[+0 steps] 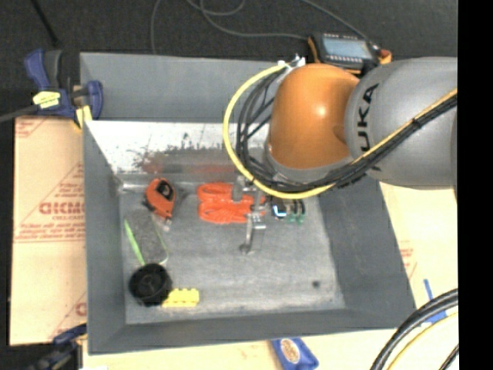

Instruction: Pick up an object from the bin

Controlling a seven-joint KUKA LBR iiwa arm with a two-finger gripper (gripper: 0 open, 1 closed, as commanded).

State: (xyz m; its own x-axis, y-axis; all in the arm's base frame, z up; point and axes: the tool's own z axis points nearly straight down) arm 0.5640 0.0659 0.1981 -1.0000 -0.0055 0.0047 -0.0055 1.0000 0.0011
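Gripper (249, 241) hangs just right of the orange plastic piece (218, 203); how far it is open cannot be told. Left of that piece lies an orange tape measure (160, 195).

Dark matt floor (115, 14) at the top, a thin pale cable (223, 11) looped across it.

Matt metal bin (293, 277), glossy orng cover (308, 118)
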